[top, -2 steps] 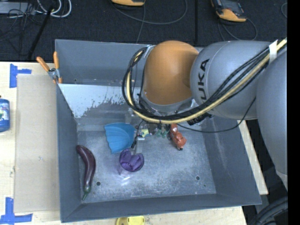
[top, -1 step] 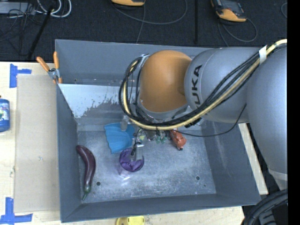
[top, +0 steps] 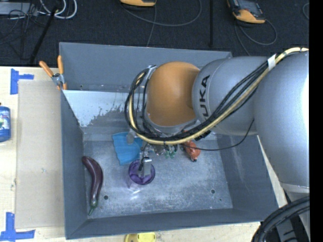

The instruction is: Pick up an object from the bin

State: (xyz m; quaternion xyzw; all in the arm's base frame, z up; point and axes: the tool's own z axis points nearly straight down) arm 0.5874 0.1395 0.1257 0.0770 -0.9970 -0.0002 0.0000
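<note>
Claw (top: 146, 163), open/shut unclear, over purple round obj (top: 136, 176) mid scuffed grey bin floor (top: 192, 190); dark cabled rm floor (top: 101, 21) behind.

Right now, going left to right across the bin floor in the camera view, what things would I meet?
Dark purple eggplant → blue piece → purple round thing → small orange-red thing.

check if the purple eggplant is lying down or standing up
Lying down: the purple eggplant rests lengthwise on the bin floor by the view's left wall, green stem end toward the front.
</note>
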